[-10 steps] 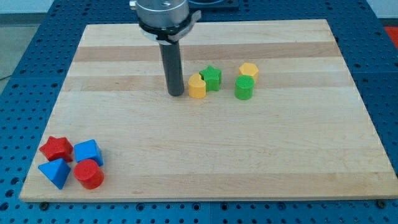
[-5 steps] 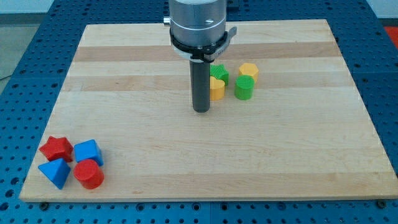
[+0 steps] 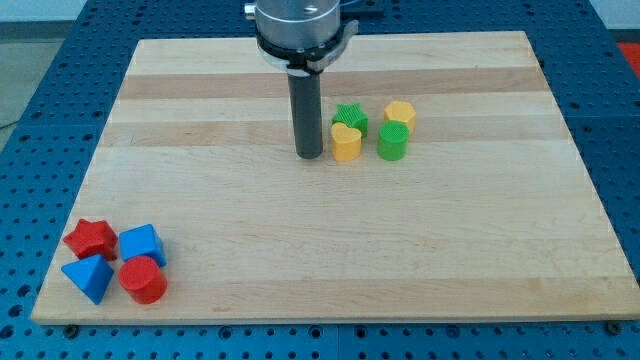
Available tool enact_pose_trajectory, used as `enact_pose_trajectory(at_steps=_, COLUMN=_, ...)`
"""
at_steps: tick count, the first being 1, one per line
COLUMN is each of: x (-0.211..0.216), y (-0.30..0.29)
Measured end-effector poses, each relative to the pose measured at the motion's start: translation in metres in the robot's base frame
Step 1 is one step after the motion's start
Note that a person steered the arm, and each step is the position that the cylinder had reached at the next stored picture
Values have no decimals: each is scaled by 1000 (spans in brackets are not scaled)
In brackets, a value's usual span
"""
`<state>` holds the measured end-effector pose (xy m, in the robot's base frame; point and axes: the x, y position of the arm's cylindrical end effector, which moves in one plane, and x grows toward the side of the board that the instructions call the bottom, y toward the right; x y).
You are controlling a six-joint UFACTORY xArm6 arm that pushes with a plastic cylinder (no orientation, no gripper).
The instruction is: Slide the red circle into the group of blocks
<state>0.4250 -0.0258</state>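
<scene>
Red circle sits far toward the view's bottom-left of the tip, which has no jaws and stands just beside the yellow heart, so pushing hasn't begun.

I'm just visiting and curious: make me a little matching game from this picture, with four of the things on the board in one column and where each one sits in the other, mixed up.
Things:
1. red circle
2. yellow heart
3. green circle
4. my tip

Places:
A. just to the view's left of the yellow heart
B. below the yellow hexagon
C. bottom left cluster, beside the blue triangle
D. in front of the green star

Pairs: 1-C, 2-D, 3-B, 4-A
</scene>
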Motion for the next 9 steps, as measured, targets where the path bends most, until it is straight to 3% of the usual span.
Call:
enact_pose_trajectory(at_steps=6, x=6, y=-7)
enact_pose_trajectory(at_steps=7, x=12, y=-66)
enact_pose_trajectory(at_steps=9, x=40, y=-279)
